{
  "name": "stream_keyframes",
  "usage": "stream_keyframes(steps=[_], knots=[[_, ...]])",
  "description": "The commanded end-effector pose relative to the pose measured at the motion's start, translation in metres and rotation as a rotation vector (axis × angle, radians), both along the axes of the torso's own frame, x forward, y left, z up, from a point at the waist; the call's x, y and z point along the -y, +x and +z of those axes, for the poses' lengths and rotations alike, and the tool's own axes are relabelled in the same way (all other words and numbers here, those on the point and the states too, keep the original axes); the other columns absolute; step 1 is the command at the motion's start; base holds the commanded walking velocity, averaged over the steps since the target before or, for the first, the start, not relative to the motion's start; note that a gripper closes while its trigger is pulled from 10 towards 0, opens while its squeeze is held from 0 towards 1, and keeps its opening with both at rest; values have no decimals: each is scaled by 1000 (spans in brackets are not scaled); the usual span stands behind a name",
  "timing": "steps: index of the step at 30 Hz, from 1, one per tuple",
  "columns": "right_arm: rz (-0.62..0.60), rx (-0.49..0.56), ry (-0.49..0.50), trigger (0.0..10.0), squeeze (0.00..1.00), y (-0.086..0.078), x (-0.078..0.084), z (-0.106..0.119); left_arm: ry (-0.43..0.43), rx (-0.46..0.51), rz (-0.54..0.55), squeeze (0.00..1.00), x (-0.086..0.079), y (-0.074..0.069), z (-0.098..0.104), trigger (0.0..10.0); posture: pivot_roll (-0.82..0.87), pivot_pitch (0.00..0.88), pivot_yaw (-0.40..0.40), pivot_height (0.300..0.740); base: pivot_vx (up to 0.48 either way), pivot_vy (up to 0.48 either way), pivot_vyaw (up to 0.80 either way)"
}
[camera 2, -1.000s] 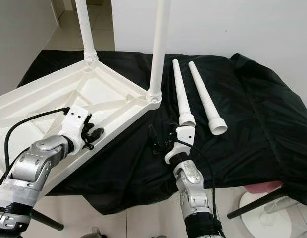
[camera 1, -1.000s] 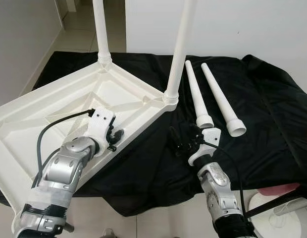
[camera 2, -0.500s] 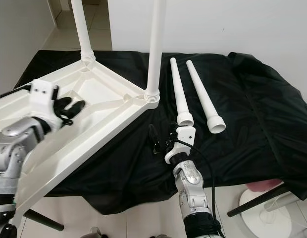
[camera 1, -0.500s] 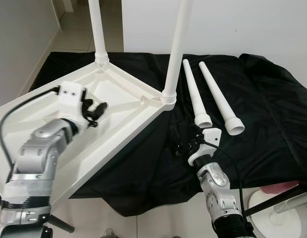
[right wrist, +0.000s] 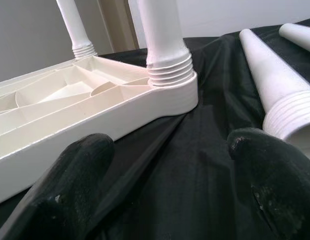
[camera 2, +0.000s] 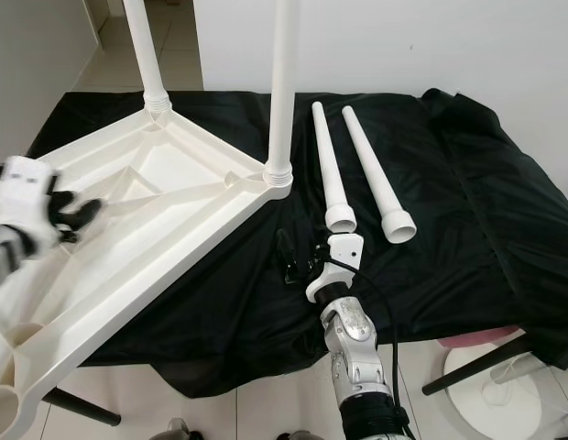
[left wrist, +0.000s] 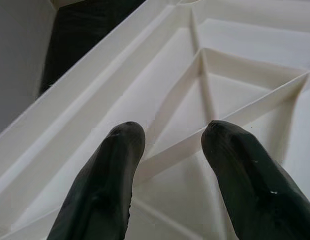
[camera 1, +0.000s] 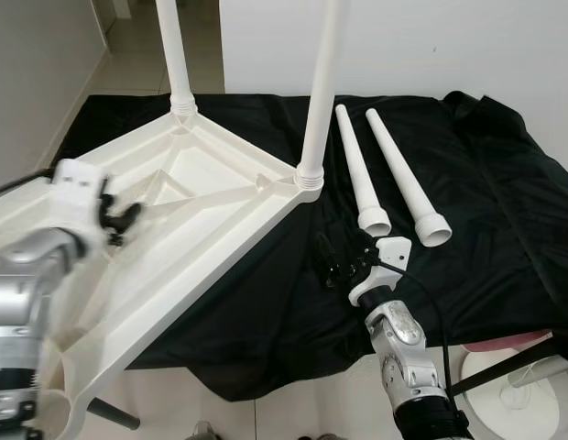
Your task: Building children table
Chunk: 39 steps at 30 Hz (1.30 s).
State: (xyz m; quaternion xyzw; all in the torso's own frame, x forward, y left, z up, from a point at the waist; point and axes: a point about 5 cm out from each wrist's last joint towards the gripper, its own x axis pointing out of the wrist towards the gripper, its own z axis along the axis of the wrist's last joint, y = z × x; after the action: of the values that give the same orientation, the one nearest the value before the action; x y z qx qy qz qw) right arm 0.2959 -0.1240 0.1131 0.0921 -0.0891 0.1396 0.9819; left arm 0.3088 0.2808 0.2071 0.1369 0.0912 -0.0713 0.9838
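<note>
A white plastic table top lies upside down on a black cloth. Two white legs stand screwed into it, one at the far corner and one at the right corner. Two loose legs lie side by side on the cloth, wide threaded ends toward me. My left gripper hovers open over the ribbed underside at the left. My right gripper rests open low on the cloth, just short of the nearer loose leg's threaded end.
Empty round sockets show at the table top's near left corner, which overhangs the floor. A white round base and a pink object sit at the bottom right. A white wall stands behind the cloth.
My left arm has swung left and away from the table top's near edge, across its underside. The right arm has stayed put. The camera has shifted slightly.
</note>
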Motion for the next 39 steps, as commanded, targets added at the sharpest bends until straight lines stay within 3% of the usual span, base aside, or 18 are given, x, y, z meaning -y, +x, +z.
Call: stream_keyframes(steps=[1,13,21,22,35,39], knots=[[-1,-17,-1,10000,0,-2,-1,-5,19,-30,-54,0,0,-3,-4,10000,47,96,-13,740,0,0,0],[5,-19,-6,10000,0,-2,0,-5,151,-125,-169,0,-11,-23,-9,10000,48,109,-23,740,0,0,0],[5,-18,-10,10000,0,-1,1,-4,201,-195,-253,0,-3,-33,-18,10000,45,111,-32,740,0,0,0],[6,-16,-11,10000,0,0,1,-3,240,-249,-351,0,9,-42,-24,10000,45,111,-32,740,0,0,0],[12,-13,-14,10000,0,3,2,-1,219,-346,-470,0,19,-58,-37,10000,45,105,-40,740,0,0,0],[14,-11,-15,10000,0,4,2,-1,173,-338,-558,0,35,-64,-35,10000,45,102,-42,740,0,0,0]])
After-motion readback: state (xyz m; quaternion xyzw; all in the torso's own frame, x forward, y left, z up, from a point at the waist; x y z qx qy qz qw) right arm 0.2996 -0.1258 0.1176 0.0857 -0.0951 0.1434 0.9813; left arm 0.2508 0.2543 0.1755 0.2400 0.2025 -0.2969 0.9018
